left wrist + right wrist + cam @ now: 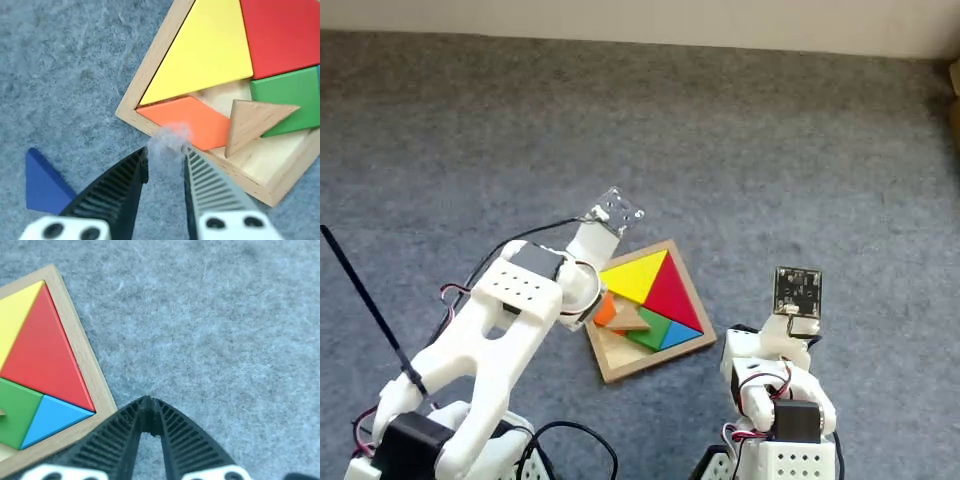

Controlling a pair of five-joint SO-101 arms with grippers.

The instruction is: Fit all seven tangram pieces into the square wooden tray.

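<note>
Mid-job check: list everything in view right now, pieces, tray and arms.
Tray: 1, wooden, on carpet.
Large triangles: 2, yellow and red, in tray.
Square: 1, green, in tray.
Small triangle: 1, light blue, in tray beside square.
Parallelogram: 1, orange, in tray beside yellow.
Wood triangle: 1, unpainted, overlapping square.
Loose triangle: 1, dark blue, on carpet outside tray.
Carpet: 1, grey.
Left tool: 1, black and white, open, near parallelogram.
Right tool: 1, black, shut, empty, over carpet.

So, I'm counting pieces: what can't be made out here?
High view: the left arm covers a corner of the square wooden tray and part of the orange parallelogram.
Left wrist view: the left end effector hides part of the dark blue triangle.
Right wrist view: its edge crops the tray.
</note>
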